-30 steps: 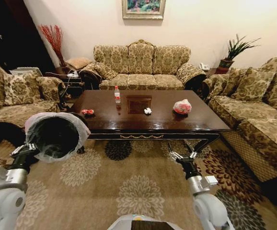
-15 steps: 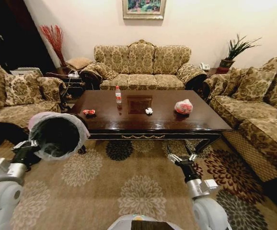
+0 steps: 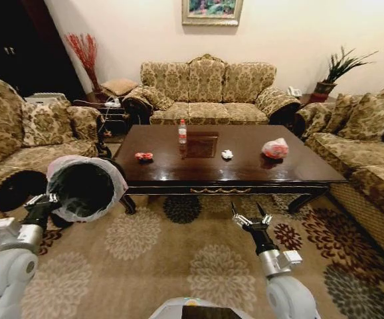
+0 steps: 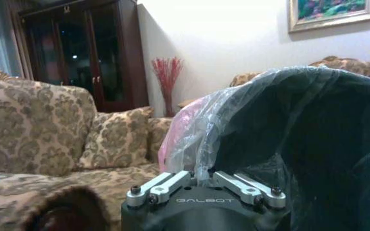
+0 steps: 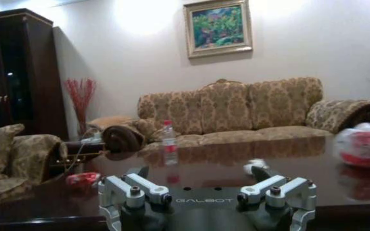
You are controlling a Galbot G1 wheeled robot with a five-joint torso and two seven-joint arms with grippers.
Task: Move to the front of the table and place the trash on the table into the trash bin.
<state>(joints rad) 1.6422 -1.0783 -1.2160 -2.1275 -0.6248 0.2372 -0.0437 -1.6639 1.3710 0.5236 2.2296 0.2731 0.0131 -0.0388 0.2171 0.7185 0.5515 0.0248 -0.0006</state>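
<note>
Approach step: robot is facing the bench (image 3: 245, 176) with trash, bottle (image 3: 182, 131) included, lying on top. Left hand (image 4: 204, 185) is probably gripping the trash bin (image 3: 86, 188) rim; right hand (image 3: 248, 219) is hovering open short of the bench. Next: close in, reach trash.

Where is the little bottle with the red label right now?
In the head view the bottle stands upright on the table, toward its far edge and left of centre, between the red wrapper and the white paper wad.
</note>
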